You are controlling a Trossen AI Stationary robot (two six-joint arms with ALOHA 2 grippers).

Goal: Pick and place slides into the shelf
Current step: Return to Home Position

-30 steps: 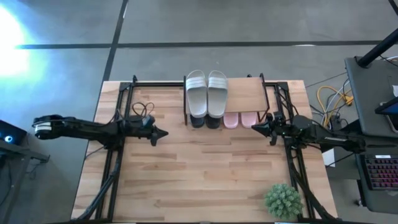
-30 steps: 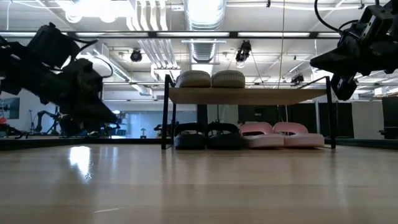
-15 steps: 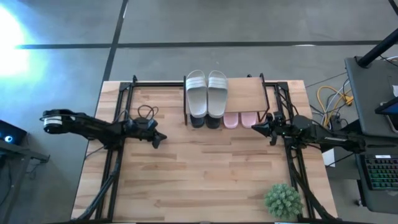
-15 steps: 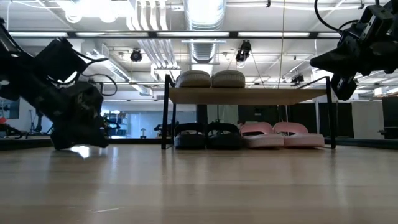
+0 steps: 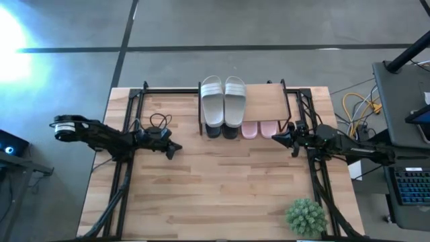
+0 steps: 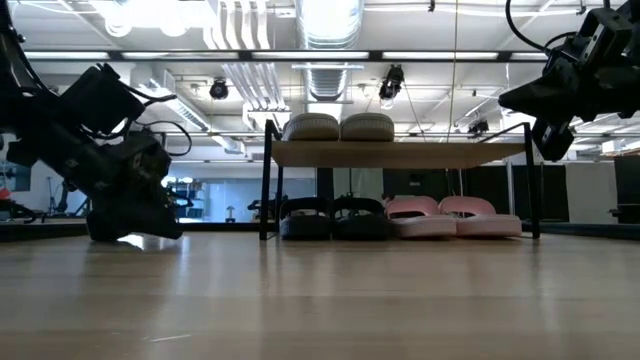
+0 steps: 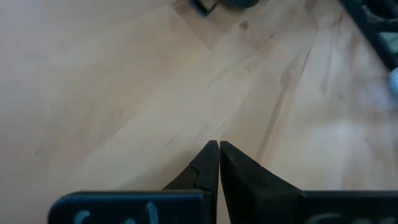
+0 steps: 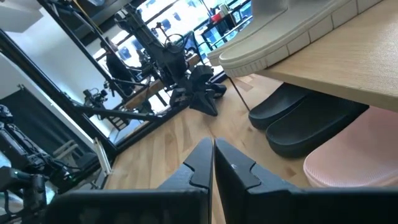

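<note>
Shelf (image 5: 265, 101) at 12 o'clock on the table (image 5: 215, 195), we see grey slides (image 5: 224, 101) on top, black slides (image 5: 222, 130) and pink slides (image 5: 259, 129) underneath | left gripper (image 5: 177, 148) at 9 o'clock, pinched closed, empty | right gripper (image 5: 273, 137) at 3 o'clock, also closed, empty

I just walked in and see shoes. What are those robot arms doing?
The grey pair sits on top of the shelf; the black pair and pink pair are underneath. Both arms hold nothing, fingers shut. The left gripper is low over the bare table; the right gripper is up beside the shelf.
</note>
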